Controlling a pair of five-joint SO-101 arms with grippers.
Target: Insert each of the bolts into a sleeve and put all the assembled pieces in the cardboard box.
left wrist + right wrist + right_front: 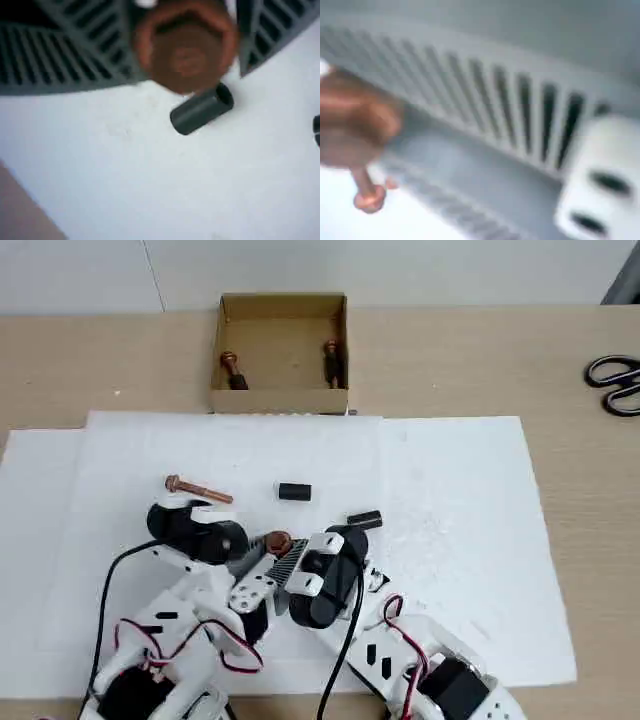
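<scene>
A copper bolt (278,542) is head-on between the open ribbed grey fingers (75,55) of my left gripper (268,550), just above the white sheet. My right gripper (296,564) holds it from the other side, and the bolt (355,125) shows blurred at the edge of the right wrist view. Beyond the held bolt (187,52) lies a black sleeve (202,109), also on the sheet (294,491). A second sleeve (364,519) and a loose bolt (198,488) lie nearby. The cardboard box (281,398) holds two assembled pieces (232,370).
A white sheet (450,540) covers the wooden table. Scissors (615,385) lie at the far right edge. Both arms crowd the near middle, with red and black cables (150,640) trailing behind them.
</scene>
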